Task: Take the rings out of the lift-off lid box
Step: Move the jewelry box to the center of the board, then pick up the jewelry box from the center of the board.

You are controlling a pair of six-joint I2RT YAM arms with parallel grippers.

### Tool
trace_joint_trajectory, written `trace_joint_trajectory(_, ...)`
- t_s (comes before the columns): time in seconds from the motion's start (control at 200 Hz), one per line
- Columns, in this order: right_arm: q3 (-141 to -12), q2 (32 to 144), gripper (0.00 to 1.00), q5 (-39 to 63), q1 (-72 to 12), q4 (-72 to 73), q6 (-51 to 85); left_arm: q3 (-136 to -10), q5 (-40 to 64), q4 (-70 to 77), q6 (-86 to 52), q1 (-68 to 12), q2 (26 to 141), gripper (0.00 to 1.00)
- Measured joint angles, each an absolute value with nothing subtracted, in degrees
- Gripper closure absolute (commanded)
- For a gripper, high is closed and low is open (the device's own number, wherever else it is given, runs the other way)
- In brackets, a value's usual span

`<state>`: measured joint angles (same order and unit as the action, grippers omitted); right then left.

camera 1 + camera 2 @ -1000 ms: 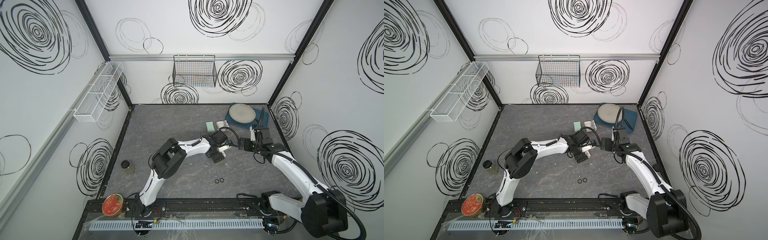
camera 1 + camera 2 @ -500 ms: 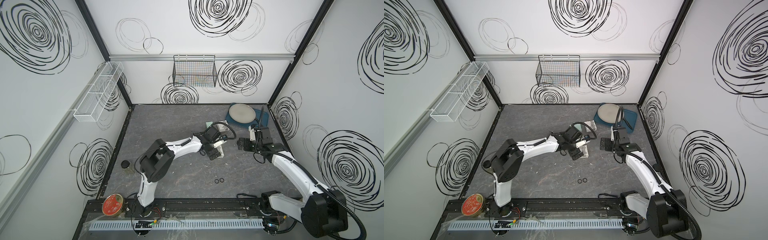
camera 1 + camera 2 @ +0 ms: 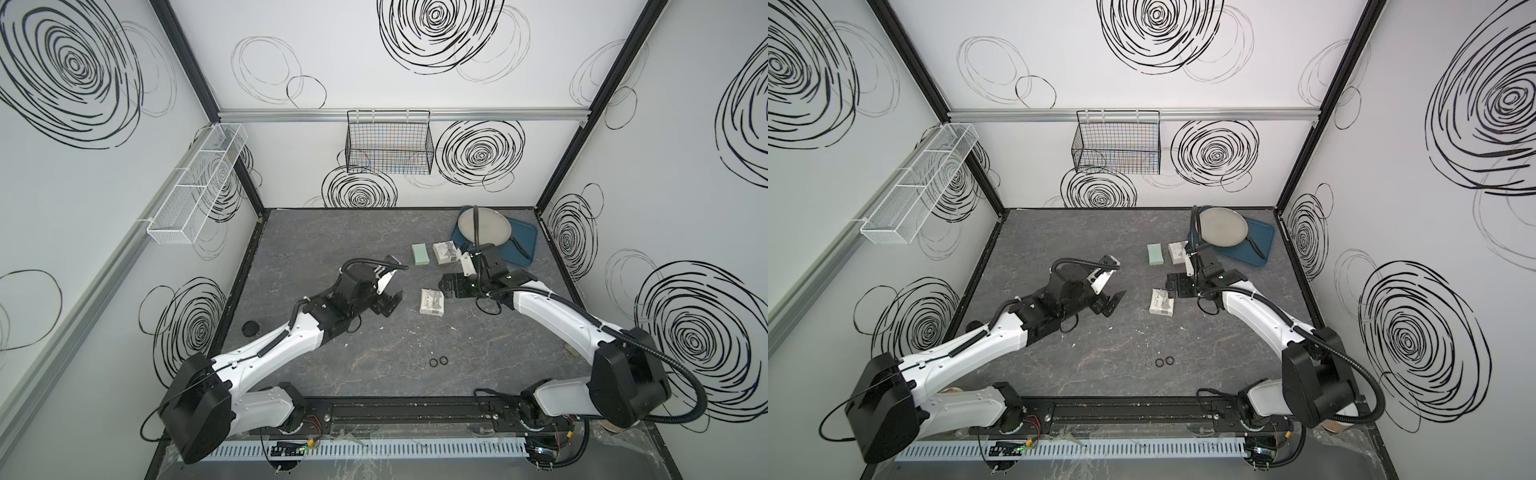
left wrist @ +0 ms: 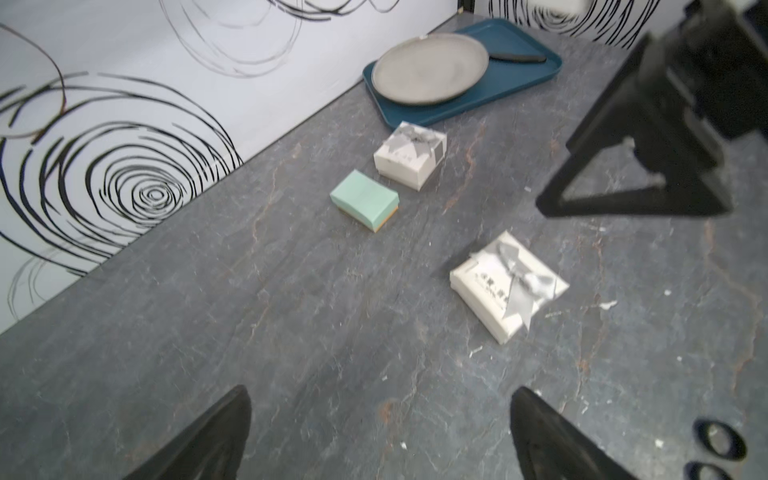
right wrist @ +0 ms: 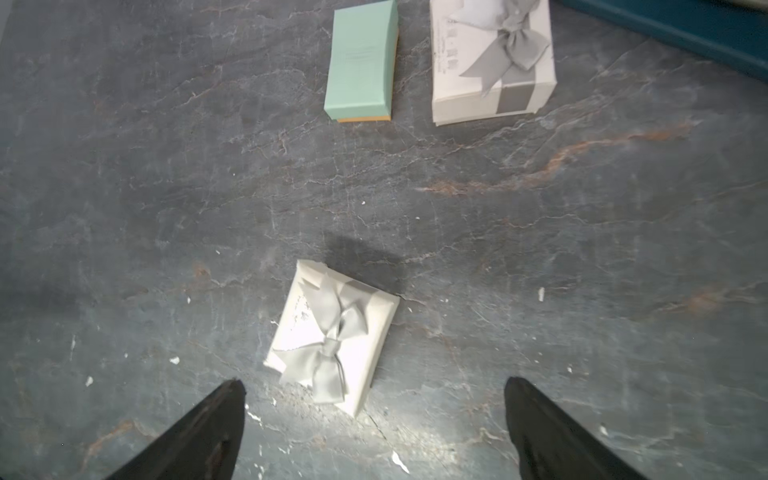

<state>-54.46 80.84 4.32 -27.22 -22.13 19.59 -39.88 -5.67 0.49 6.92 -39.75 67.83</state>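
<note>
**Both grippers released and empty; rings on the table near the front edge**

In both top views the left gripper (image 3: pixel 397 282) (image 3: pixel 1119 279) hangs over the table (image 3: pixel 332 249) left of centre, jaws spread wide with nothing between them. The right gripper (image 3: pixel 444 286) (image 3: pixel 1169 286) is also spread and empty, just beside the centre bow box (image 3: pixel 431 302) (image 3: pixel 1162 302) on its right-edge side.

The rings (image 3: pixel 433 362) lie in a short row near the front edge, right of the middle and well apart from all 3 boxes. The 2 black rings (image 3: pixel 1163 361) are clear. The pale rings (image 3: pixel 417 365) are faint beside them, toward the left edge, and I cannot tell how many.

The left wrist view catches only the 2 black rings (image 4: pixel 721 440), blurred, plus a finger of the right gripper (image 4: pixel 648 166) above the centre bow box (image 4: pixel 509 286). The right wrist view has the open right gripper (image 5: pixel 374 424) close to that box (image 5: pixel 332 336).

Containers:
- The centre bow box and the back bow box (image 3: pixel 445 252) (image 4: pixel 410 153) (image 5: pixel 490 62) both have their lids on and a grey ribbon on top, so the contents are hidden.
- The green box (image 3: pixel 419 253) (image 4: pixel 365 199) (image 5: pixel 361 62) is closed, just beside the back bow box. Its orange base edge shows only in the wrist views.
- The blue tray (image 3: pixel 521 249) (image 4: pixel 519 79) in the back right corner holds a grey pan (image 3: pixel 486 226) (image 4: pixel 430 68) overlapping 1 rim, with a dark handle (image 4: pixel 517 57)
</note>
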Motion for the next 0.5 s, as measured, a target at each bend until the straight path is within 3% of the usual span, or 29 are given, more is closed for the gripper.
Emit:
trace_joint_trajectory(0.22,-54.43,83.22,0.00,0.73,-31.68,-21.47,29.10,-24.82,-7.27,6.35,4.43,-41.65,59.40,0.00)
trace_joint_trajectory(0.5,-55.22,90.24,0.00,-1.93,-35.90,-22.02,36.95,-18.65,-3.16,17.96,4.25,-42.02,56.62,0.00)
